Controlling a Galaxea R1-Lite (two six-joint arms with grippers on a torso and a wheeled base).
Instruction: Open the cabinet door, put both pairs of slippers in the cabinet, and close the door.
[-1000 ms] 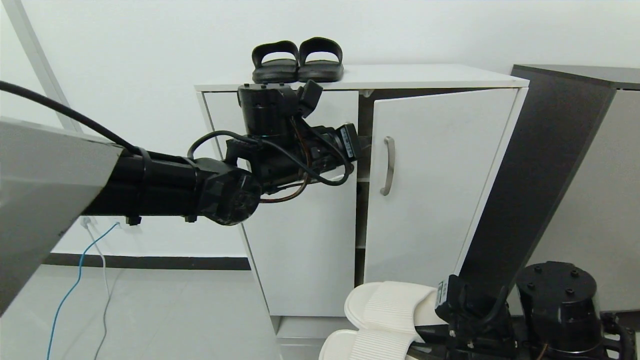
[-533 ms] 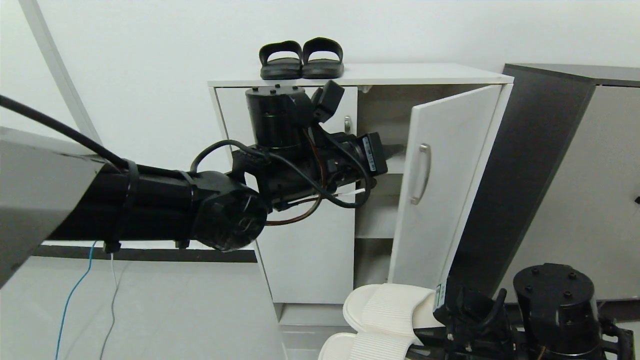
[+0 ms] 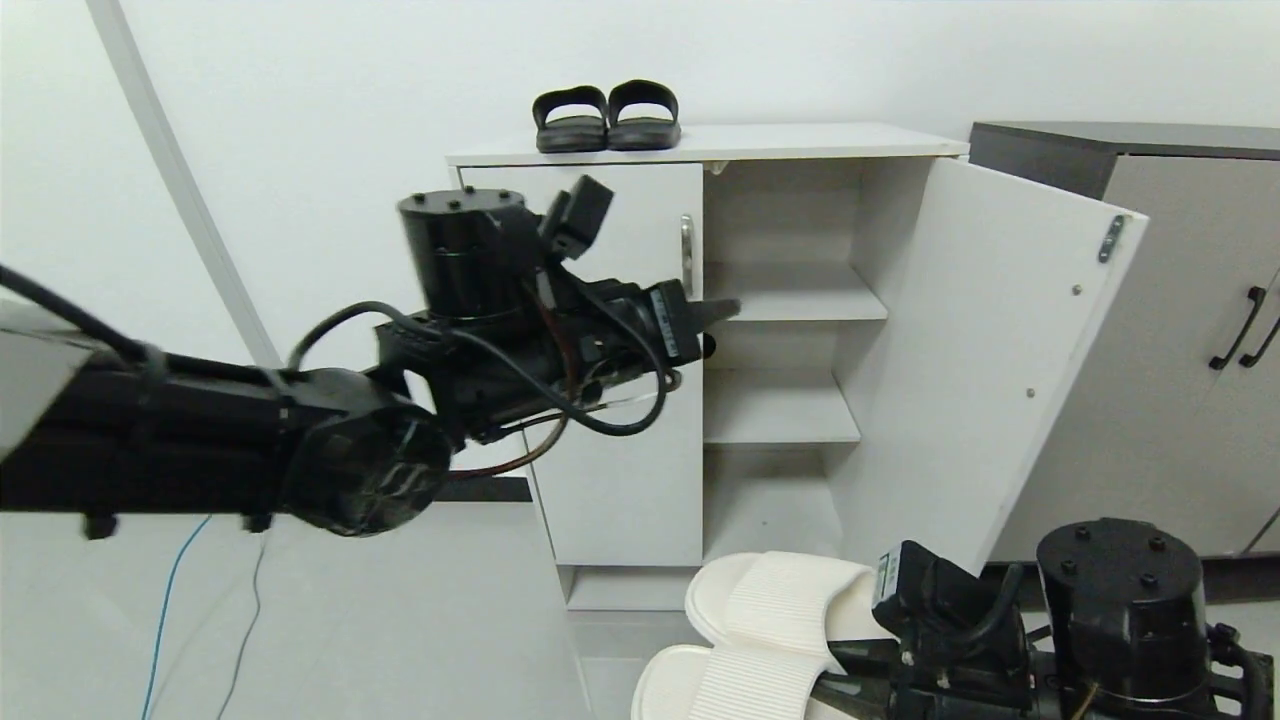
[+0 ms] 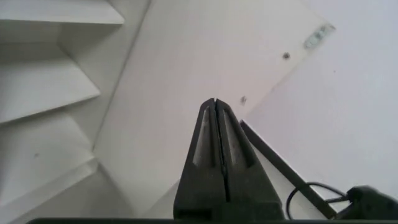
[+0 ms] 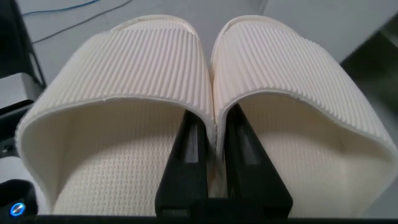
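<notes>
The white cabinet (image 3: 600,470) stands against the wall with its right door (image 3: 990,360) swung wide, baring two shelves (image 3: 790,300) and the cabinet floor. Its left door is shut. A black pair of slippers (image 3: 607,118) sits on the cabinet top. My left gripper (image 3: 728,308) (image 4: 215,107) is shut and empty, hovering at the front of the upper shelf, apart from the open door. Low at the front, my right gripper (image 5: 214,134) is shut on the touching straps of the white pair of slippers (image 3: 770,610) (image 5: 124,74).
A grey cabinet (image 3: 1170,400) with black handles stands right behind the open door. Blue and grey cables (image 3: 165,610) trail over the floor at the left. Bare floor lies in front of the white cabinet.
The right door has swung from slightly ajar to wide open. My left gripper has drawn back to the left, off the door. The head view has shifted as well.
</notes>
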